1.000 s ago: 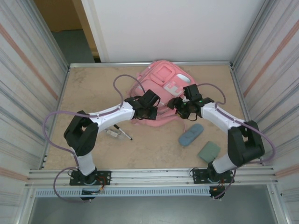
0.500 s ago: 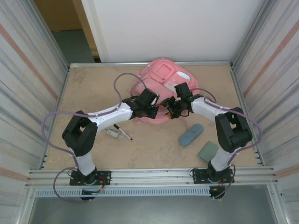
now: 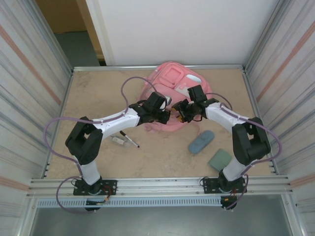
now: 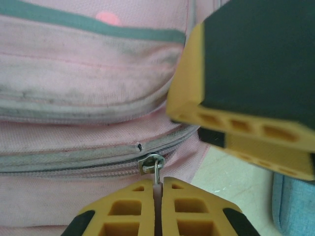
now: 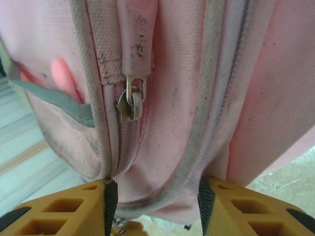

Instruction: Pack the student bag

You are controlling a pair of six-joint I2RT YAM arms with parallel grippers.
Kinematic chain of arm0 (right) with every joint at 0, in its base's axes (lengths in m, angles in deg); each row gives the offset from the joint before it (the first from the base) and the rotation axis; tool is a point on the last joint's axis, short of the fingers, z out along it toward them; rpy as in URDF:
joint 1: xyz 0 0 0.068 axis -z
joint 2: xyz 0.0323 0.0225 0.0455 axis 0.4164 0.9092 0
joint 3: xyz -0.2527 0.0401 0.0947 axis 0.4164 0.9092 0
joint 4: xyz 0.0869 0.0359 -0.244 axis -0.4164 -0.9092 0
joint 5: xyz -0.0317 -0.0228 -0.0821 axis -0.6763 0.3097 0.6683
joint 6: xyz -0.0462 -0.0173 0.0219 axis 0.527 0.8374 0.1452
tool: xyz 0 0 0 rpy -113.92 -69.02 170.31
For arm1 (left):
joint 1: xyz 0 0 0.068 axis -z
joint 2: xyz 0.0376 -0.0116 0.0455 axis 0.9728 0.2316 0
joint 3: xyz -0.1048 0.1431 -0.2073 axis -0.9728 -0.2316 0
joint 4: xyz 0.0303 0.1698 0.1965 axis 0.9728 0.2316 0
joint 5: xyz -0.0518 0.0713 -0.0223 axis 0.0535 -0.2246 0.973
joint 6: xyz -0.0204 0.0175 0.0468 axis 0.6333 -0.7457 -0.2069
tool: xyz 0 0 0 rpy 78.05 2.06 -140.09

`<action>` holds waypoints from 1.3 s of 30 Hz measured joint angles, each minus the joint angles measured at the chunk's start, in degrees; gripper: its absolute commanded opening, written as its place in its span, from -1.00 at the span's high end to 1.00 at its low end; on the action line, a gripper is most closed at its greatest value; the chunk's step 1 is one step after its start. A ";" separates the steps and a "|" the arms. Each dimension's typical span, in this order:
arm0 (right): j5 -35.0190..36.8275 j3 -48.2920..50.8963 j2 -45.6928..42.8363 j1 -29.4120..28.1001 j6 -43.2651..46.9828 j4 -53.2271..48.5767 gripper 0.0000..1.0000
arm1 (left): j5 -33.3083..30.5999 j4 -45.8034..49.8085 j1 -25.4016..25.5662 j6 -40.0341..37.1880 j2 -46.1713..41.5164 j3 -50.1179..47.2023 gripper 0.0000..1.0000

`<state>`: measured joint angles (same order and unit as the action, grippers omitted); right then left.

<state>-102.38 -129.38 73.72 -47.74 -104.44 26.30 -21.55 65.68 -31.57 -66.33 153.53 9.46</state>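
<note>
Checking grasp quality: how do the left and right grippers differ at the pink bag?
The left gripper pinches the metal zip pull; the right gripper is closing on a thick fold of the student bag. The left fingers nearly touch; the right fingers sit well apart. Both are at the same bag.

Embossed lettering on zip pull tab [image 5: 139,37] of student bag [image 5: 256,98], unreadable.

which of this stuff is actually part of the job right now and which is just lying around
In use: student bag, its zip pull pinched by the left gripper, right gripper closing on a fold of the bag.
Lying on the table, untouched: blue-grey pencil case, green flat item, pen, small white item.
</note>
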 measured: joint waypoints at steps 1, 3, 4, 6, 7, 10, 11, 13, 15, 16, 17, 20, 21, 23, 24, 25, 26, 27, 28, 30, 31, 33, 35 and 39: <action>-0.44 -0.09 0.68 0.00 -0.22 0.42 0.48 | 0.24 0.52 -0.07 0.11 0.09 0.17 1.00; -0.72 -0.76 1.49 0.00 -0.28 0.22 0.73 | 0.50 1.25 -0.09 0.20 0.24 0.48 1.00; -0.68 -1.09 1.64 0.00 -0.28 0.09 0.82 | 0.59 1.40 -0.11 0.22 0.26 0.48 1.00; -0.44 -1.95 1.68 0.07 0.11 -0.39 0.98 | 0.55 1.53 -0.11 0.44 0.26 0.48 1.00; -0.31 -2.32 1.66 0.28 0.37 -0.70 1.00 | 0.37 1.46 -0.11 0.44 0.26 0.48 1.00; -0.07 -2.67 1.66 0.59 1.68 -1.07 1.00 | -0.81 1.79 -0.68 0.37 0.20 0.46 1.00; -0.35 -2.67 1.66 0.72 2.16 -1.09 1.00 | -1.68 1.77 -0.76 0.24 -0.02 0.20 1.00; -1.81 -2.67 1.66 1.33 3.54 -1.07 1.00 | -3.91 0.74 -1.09 -0.50 -1.22 -1.75 1.00; -3.78 -2.67 1.66 2.19 5.55 -1.09 1.00 | -5.35 0.22 -2.08 -1.44 -2.36 -3.48 1.00; -4.90 -2.67 1.66 2.71 6.58 -1.11 1.00 | -5.88 0.35 -2.91 -2.01 -2.47 -3.67 1.00; -5.90 -2.73 1.66 3.28 7.82 -1.25 1.00 | -6.29 0.55 -3.80 -2.51 -2.47 -3.69 1.00; -9.49 -4.26 1.86 5.31 13.70 -3.10 1.00 | -7.43 0.44 -6.71 -4.22 -2.47 -4.33 1.00; -10.38 -5.49 2.08 5.90 16.52 -4.20 1.00 | -7.69 0.04 -7.56 -4.70 -2.47 -4.81 1.00; -10.99 -7.41 2.32 6.40 21.46 -5.86 1.00 | -7.87 -1.07 -8.74 -5.40 -2.60 -5.86 1.00; -11.19 -8.04 2.34 6.69 23.85 -6.54 1.00 | -7.87 -1.79 -9.16 -5.92 -2.86 -6.67 1.00; -11.45 -8.44 2.34 6.97 26.03 -7.17 1.00 | -7.91 -2.32 -9.44 -6.54 -3.41 -7.52 1.00; -12.00 -8.61 2.36 7.41 27.80 -7.82 1.00 | -7.91 -2.40 -9.49 -7.15 -3.98 -8.13 1.00; -12.48 -8.63 2.36 8.11 29.62 -8.61 1.00 | -7.85 -2.23 -9.46 -7.98 -4.52 -8.33 1.00; -12.76 -8.63 2.43 8.98 31.32 -9.51 1.00 | -7.72 -2.16 -9.46 -8.68 -4.83 -8.28 1.00; -13.35 -8.90 2.91 11.21 34.38 -11.10 1.00 | -6.82 -1.64 -9.29 -9.68 -5.05 -7.67 1.00; -13.60 -9.29 3.34 12.22 35.54 -11.91 1.00 | -6.12 -1.53 -9.25 -9.97 -5.05 -7.43 1.00; -14.01 -10.49 4.59 14.32 37.92 -13.44 1.00 | -4.31 -1.95 -9.14 -10.14 -5.05 -7.39 1.00; -14.14 -11.43 5.68 15.52 39.54 -14.21 0.80 | -3.26 -2.43 -8.37 -10.12 -5.05 -7.41 1.00; -13.38 -12.92 7.19 16.37 41.75 -15.08 0.15 | -3.91 -2.16 -5.05 -10.10 -5.09 -7.45 1.00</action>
<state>-115.76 -142.29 80.91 -31.37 -62.69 11.22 -25.46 63.51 -36.62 -76.43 148.43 2.01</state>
